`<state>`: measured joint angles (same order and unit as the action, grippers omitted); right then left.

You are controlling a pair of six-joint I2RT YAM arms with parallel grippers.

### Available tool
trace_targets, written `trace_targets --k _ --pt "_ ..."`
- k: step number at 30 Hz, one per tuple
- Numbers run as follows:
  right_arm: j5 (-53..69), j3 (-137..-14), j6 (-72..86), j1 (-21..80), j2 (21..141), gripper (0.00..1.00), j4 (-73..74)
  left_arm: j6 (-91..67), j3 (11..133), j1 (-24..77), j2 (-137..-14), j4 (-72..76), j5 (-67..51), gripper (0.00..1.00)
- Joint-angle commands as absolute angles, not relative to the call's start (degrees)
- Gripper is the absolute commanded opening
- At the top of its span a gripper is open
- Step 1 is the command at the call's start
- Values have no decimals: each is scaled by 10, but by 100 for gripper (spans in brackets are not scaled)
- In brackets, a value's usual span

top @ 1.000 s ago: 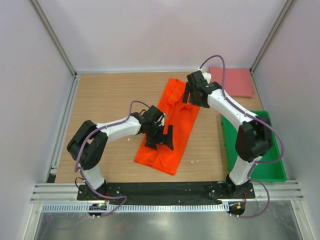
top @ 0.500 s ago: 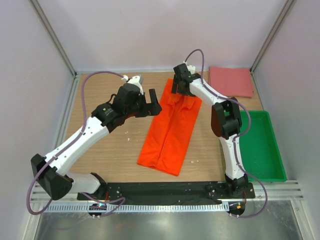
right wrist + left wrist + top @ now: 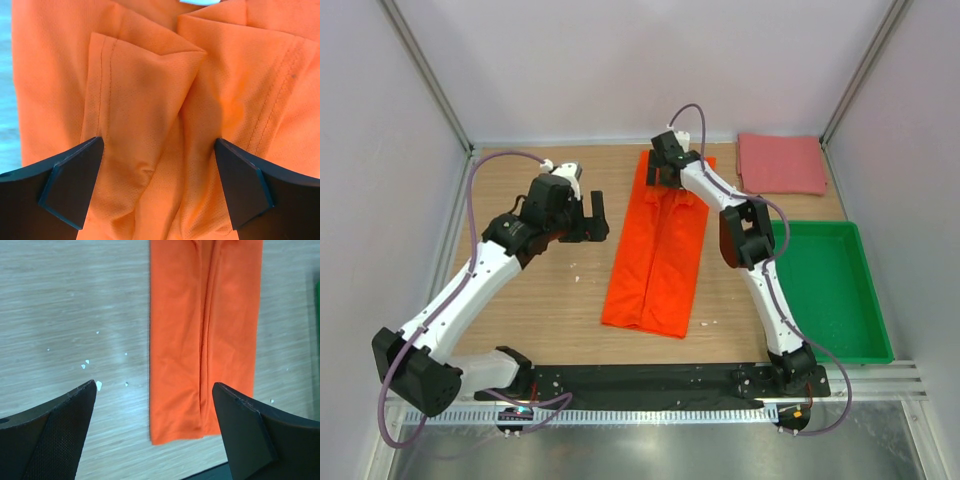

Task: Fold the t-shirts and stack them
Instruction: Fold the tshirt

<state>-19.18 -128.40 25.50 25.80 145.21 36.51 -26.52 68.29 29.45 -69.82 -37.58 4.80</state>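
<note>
Two t-shirts lay on the wooden bench [image 3: 540,300], well apart from each other. The orange t-shirt [image 3: 658,250] was spread near the middle as a long, narrow strip. It ran from the far edge toward the arm bases, and its near end sat a little further left than its far end. Both of its sides were folded inward and met along a crease down its length, which showed plainly in the left wrist view [image 3: 200,340]. The pink-red t-shirt [image 3: 780,163] rested as a flat folded rectangle in the far right corner, just beyond the far end of the green tray [image 3: 825,295] that occupied the right side of the bench. The left gripper [image 3: 592,215] hung above bare wood just to the left of the orange strip's far half, with its jaws spread wide and nothing between them. From its own camera the left gripper [image 3: 154,386] framed the shirt's left edge and a few white specks [image 3: 98,385] on the wood below. The right gripper [image 3: 665,170] was down over the far end of the orange strip, also wide open and holding nothing. Its wrist view [image 3: 159,141] was filled with orange cloth [image 3: 150,100], with two folded, hemmed flaps meeting between the spread fingers. Whether the fingertips touched the fabric could not be told.
</note>
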Motion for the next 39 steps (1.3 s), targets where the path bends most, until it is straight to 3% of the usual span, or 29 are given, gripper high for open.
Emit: trace_targets --k 1,7,11,15,17,18,20,21,24,29,36,39 --pt "-163 -1357 236 281 1503 100 335 -224 668 289 -691 -405 4 98" --pt "-186 -1449 193 307 1540 100 296 -268 607 289 -680 -369 -72 95" --pt "-226 -1434 171 307 1478 100 320 -275 593 289 -695 -374 -79 93" --pt "-209 -1377 178 308 1337 100 373 -286 569 289 -701 -382 -90 82" --pt "-168 -1284 205 302 1273 100 374 -302 549 289 -703 -381 -105 78" --pt "-103 -1248 218 298 1243 100 372 -309 541 289 -702 -381 -121 72" --pt "-8 -1138 256 265 1158 100 353 -335 520 289 -700 -374 -141 68" --pt "131 -1099 268 251 1136 100 340 -344 511 289 -697 -369 -163 66" --pt "240 -935 347 220 1037 100 306 -382 472 289 -691 -345 -202 63" --pt "286 -648 337 233 842 93 249 -423 414 289 -692 -312 -232 60" --pt "328 -361 442 236 647 59 157 -455 355 289 -718 -289 -264 56" --pt "324 -282 488 237 593 56 122 -468 340 289 -715 -271 -262 55"
